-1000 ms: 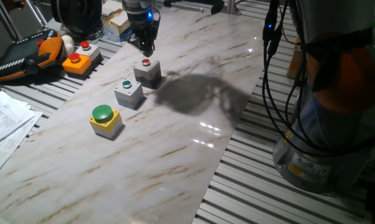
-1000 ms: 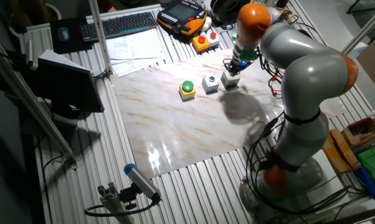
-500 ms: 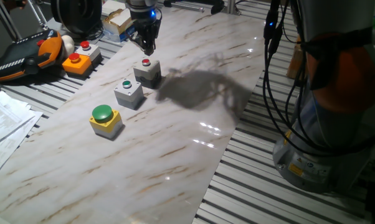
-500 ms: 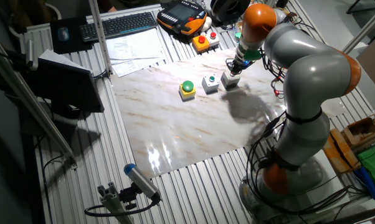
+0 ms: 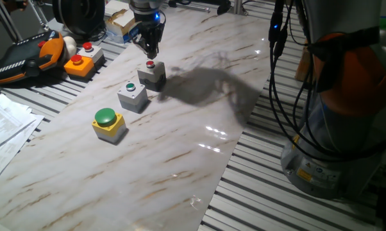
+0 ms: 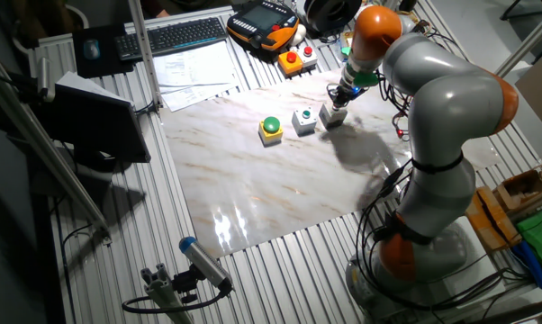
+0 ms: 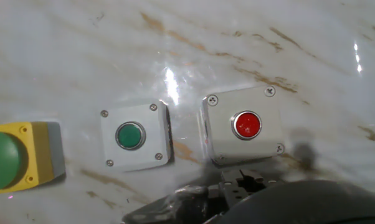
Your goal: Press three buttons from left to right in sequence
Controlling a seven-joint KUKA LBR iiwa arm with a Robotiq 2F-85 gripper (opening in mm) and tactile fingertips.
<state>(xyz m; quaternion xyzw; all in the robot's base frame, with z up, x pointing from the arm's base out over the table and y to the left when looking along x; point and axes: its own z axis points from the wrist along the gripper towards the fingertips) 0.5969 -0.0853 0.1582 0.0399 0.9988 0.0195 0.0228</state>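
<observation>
Three button boxes stand in a row on the marble board (image 5: 180, 147): a yellow box with a big green dome (image 5: 108, 122), a grey box with a small green button (image 5: 132, 95) and a grey box with a small red button (image 5: 152, 74). They also show in the other fixed view: the yellow box (image 6: 270, 127), the green-button box (image 6: 303, 120) and the red-button box (image 6: 331, 115). The hand view shows the yellow box (image 7: 13, 155), the green-button box (image 7: 132, 137) and the red-button box (image 7: 245, 124) from above. My gripper (image 5: 151, 56) hangs just above the red button, pointing down. No view shows its fingertips clearly.
An orange box with a red button (image 5: 78, 64) joined to a grey red-button box (image 5: 90, 51) lies off the board at the back left, beside a teach pendant (image 5: 26, 58). Papers (image 5: 4, 125) lie at the left. Cables (image 5: 279, 77) and the robot base (image 5: 334, 147) stand at the right.
The gripper has stayed over the red-button box, shifting only slightly in height. The arm's shadow on the board has moved a little toward the back.
</observation>
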